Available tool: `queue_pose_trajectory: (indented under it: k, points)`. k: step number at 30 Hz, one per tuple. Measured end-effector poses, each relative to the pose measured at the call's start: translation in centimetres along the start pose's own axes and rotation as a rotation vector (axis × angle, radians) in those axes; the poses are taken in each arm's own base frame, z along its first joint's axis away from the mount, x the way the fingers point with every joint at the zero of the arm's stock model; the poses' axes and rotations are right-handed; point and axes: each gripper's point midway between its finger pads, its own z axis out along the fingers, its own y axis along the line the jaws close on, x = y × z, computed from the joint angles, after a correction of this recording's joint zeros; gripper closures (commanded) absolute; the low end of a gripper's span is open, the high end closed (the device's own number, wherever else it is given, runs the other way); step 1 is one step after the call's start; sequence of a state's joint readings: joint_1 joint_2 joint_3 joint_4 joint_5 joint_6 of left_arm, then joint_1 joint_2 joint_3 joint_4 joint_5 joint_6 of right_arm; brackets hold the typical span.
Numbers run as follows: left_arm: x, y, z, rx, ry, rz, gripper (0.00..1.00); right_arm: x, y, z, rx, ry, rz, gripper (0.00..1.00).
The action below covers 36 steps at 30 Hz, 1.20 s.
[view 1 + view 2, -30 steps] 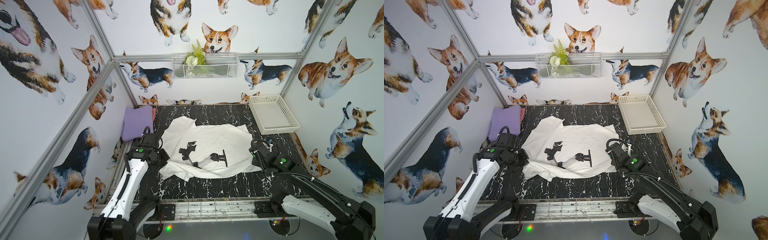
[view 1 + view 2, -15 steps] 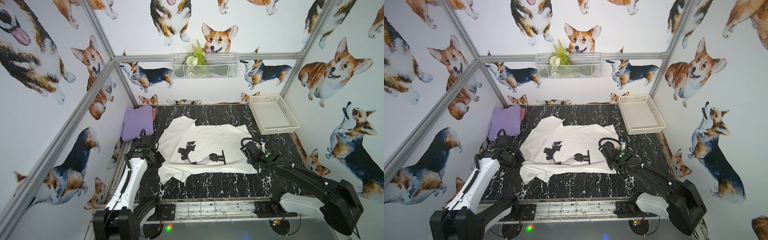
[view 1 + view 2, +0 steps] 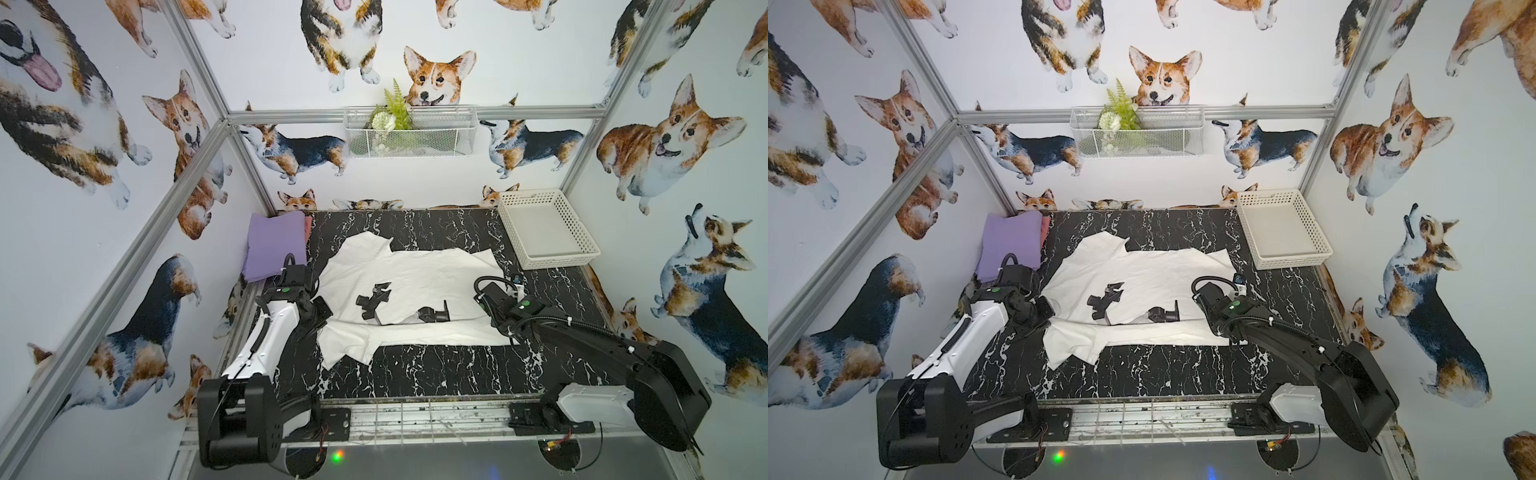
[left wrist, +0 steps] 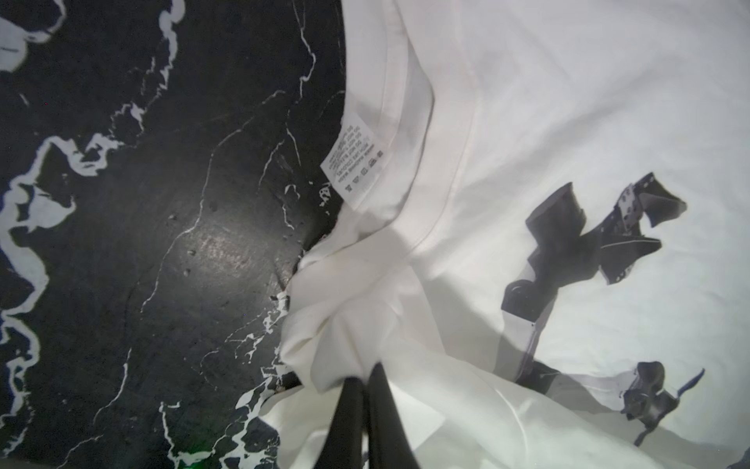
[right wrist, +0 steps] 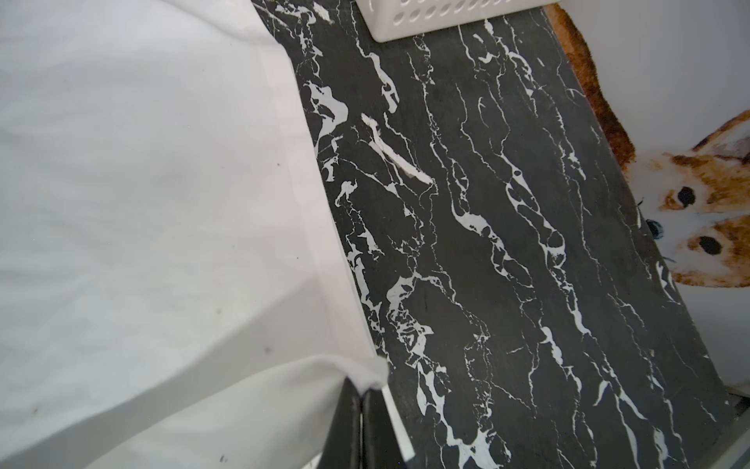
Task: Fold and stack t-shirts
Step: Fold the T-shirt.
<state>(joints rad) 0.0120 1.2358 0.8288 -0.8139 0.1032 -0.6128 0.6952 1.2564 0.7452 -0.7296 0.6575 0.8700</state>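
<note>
Label [image 4: 356, 167] at white t-shirt [image 4: 568, 101] collar [image 4: 410, 134]: left wrist view only.

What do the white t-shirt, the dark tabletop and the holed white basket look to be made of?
White t-shirt: soft matte cloth, probably cotton knit; it creases and bunches; sewn-in label.
Tabletop: black stone look with white veins, faint sheen; real marble or printed surface, cannot tell.
Basket: rigid white plastic, seemingly; moulded round holes.
</note>
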Motion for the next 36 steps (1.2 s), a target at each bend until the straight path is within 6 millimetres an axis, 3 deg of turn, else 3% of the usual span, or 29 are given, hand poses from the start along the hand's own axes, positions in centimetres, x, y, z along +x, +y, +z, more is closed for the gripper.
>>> queue_pose_trajectory:
  k: [5, 16, 19, 23, 26, 28, 31, 36]
  points:
    - [-0.3, -0.3, -0.1, 0.01, -0.007, 0.008, 1.0, -0.5, 0.0, -0.5, -0.01, -0.008, 0.028, 1.0]
    - [-0.7, -1.0, 1.0, 0.028, 0.013, 0.023, 1.0, 0.8, 0.0, 0.9, 0.064, 0.038, -0.025, 1.0]
    - [-1.3, -1.9, -0.3, 0.067, -0.021, 0.034, 1.0, 1.1, 0.2, -0.1, 0.031, 0.036, -0.013, 1.0]
    - [-0.7, -1.8, -2.4, 0.089, -0.045, 0.044, 1.0, 1.1, -0.1, -2.4, -0.032, 0.007, 0.012, 1.0]
    - [0.0, -1.9, -5.1, 0.124, -0.079, 0.05, 1.0, 0.9, -0.6, -4.7, -0.072, -0.015, 0.024, 1.0]
    - [0.8, -1.8, -7.0, 0.155, -0.109, 0.057, 1.0, 0.8, -0.8, -6.8, -0.125, -0.036, 0.036, 1.0]
    - [2.9, -0.6, -8.4, 0.158, -0.1, 0.057, 1.0, 1.6, -1.8, -8.2, -0.142, -0.034, 0.034, 1.0]
    - [9.2, 2.1, -5.7, 0.089, 0.092, 0.08, 1.0, 3.7, -3.1, -10.4, -0.16, -0.027, -0.037, 1.0]
